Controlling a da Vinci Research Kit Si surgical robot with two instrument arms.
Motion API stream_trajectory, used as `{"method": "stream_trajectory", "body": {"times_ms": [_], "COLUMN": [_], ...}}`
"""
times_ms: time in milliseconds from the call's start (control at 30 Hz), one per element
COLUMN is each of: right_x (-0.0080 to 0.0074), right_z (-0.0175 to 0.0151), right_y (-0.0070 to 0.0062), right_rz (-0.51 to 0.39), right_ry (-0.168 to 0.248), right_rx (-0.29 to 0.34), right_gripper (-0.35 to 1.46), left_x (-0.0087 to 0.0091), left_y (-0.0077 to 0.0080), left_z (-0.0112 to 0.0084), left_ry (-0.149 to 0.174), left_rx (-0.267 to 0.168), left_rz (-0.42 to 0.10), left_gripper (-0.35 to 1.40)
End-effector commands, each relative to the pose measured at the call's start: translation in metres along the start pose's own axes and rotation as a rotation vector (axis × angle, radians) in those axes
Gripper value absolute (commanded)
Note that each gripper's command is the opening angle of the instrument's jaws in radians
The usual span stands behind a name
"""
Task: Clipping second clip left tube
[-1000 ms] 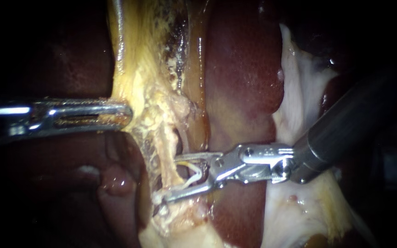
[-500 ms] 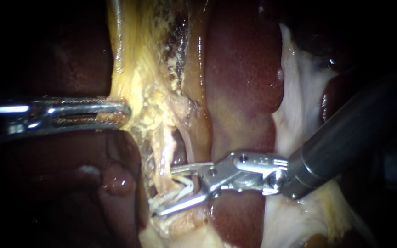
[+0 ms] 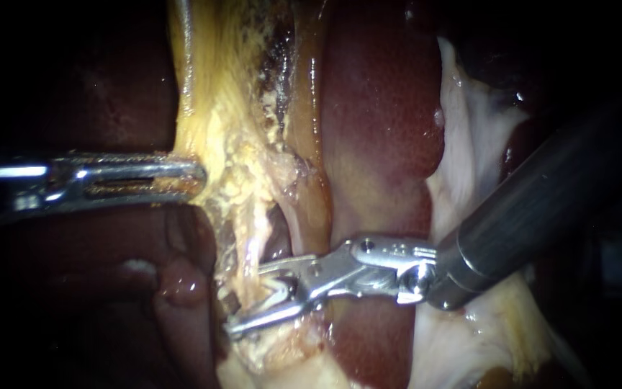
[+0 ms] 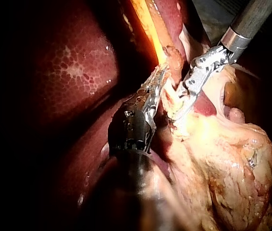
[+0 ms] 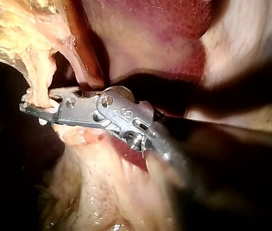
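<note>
The left tube (image 3: 252,241) is a pale yellow strand running down from the fatty tissue. My right instrument (image 3: 245,299) comes in from the right, its two jaws apart and astride this tube, one on each side. A small white clip (image 3: 276,289) sits between these jaws, partly hidden by the tube. In the right wrist view the same jaws (image 5: 34,100) bracket the strand (image 5: 39,82). My left instrument (image 3: 194,176) is shut on the edge of the yellow gallbladder tissue (image 3: 221,144) and holds it taut toward the left; its own view shows this grip (image 4: 157,84).
Dark red liver (image 3: 376,130) lies right behind the tubes. A second thin strand (image 3: 293,227) runs just to the right of the left tube. White membrane (image 3: 469,151) spreads at the right under the shaft of my right instrument (image 3: 527,209). A pink lump (image 3: 181,284) sits lower left.
My right instrument has slid left and slightly down, so its jaws reach farther past the left tube and the clip is more hidden. The left instrument has not moved.
</note>
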Motion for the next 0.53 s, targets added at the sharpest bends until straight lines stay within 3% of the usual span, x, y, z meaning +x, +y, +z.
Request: {"method": "stream_trajectory", "body": {"times_ms": [33, 533], "right_x": [0.0000, -0.0004], "right_z": [-0.0002, -0.0004], "right_y": [0.0001, 0.0004], "right_rz": [-0.001, -0.002], "right_ry": [-0.010, -0.022], "right_rx": [-0.003, -0.007], "right_gripper": [-0.35, -0.35], "left_x": [0.0000, 0.0001], "left_y": [0.0000, 0.0000], "left_z": [0.0000, 0.0000], "left_ry": [0.000, 0.000], "left_rx": [0.000, -0.001], "left_rz": [0.000, 0.000], "left_gripper": [-0.35, -0.35]}}
